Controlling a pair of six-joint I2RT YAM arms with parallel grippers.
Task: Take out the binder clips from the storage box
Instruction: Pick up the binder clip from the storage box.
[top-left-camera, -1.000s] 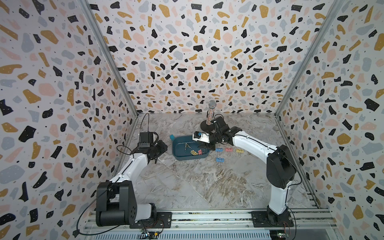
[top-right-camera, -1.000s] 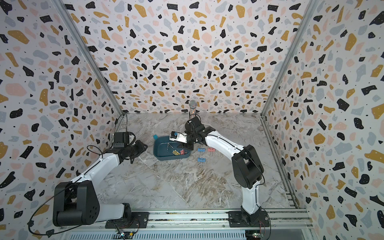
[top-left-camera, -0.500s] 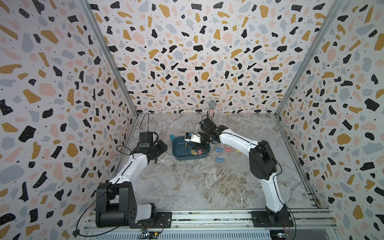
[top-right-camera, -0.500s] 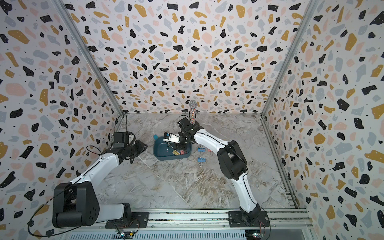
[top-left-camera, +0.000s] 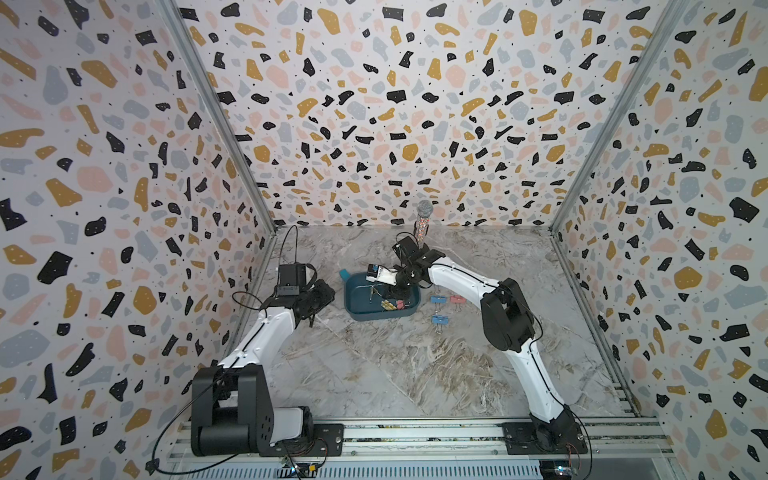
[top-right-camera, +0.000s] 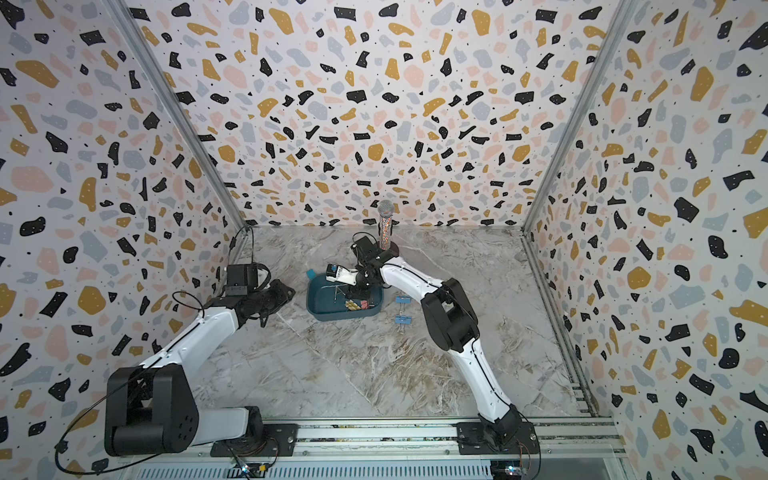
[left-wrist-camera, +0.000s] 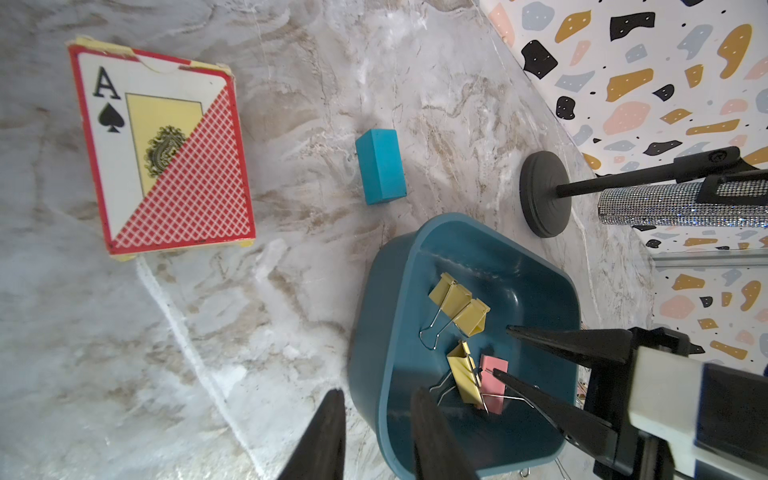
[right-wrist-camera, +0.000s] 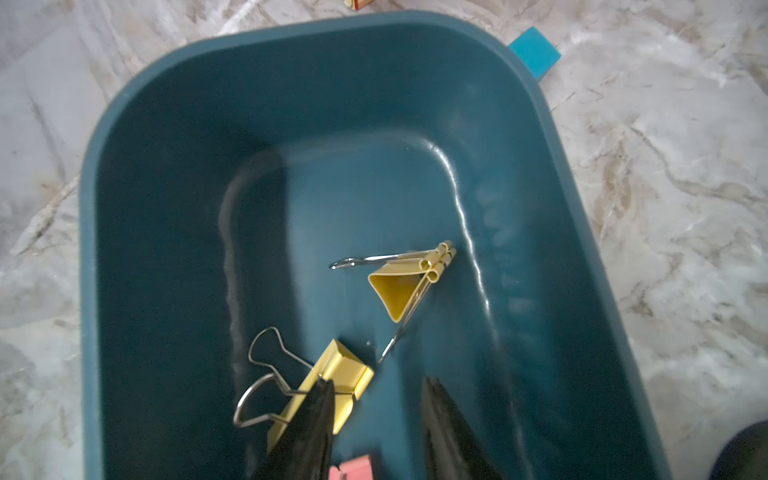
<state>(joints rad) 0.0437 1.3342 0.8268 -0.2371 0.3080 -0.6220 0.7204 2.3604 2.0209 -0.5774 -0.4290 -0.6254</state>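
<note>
partway: at least four binder clips (top-left-camera: 438, 299) out on desk (top-left-camera: 395, 374), 3 o'clock of storage box (top-left-camera: 360, 305); at least two yellow clips (right-wrist-camera: 399, 286) plus pink clip (right-wrist-camera: 355, 467) not yet out; right pincer (right-wrist-camera: 378, 384) half-open, empty, down in box beside a yellow; left pincer (left-wrist-camera: 378, 399) narrow, empty, at box's 9 o'clock

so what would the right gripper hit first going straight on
Probably the yellow binder clip at one fingertip of the right gripper, then the storage box floor, though depth is unclear.

Dk teal storage box (left-wrist-camera: 374, 332); yellow + pink binder clips (left-wrist-camera: 457, 299); red-checked card pack (left-wrist-camera: 166, 145).
</note>
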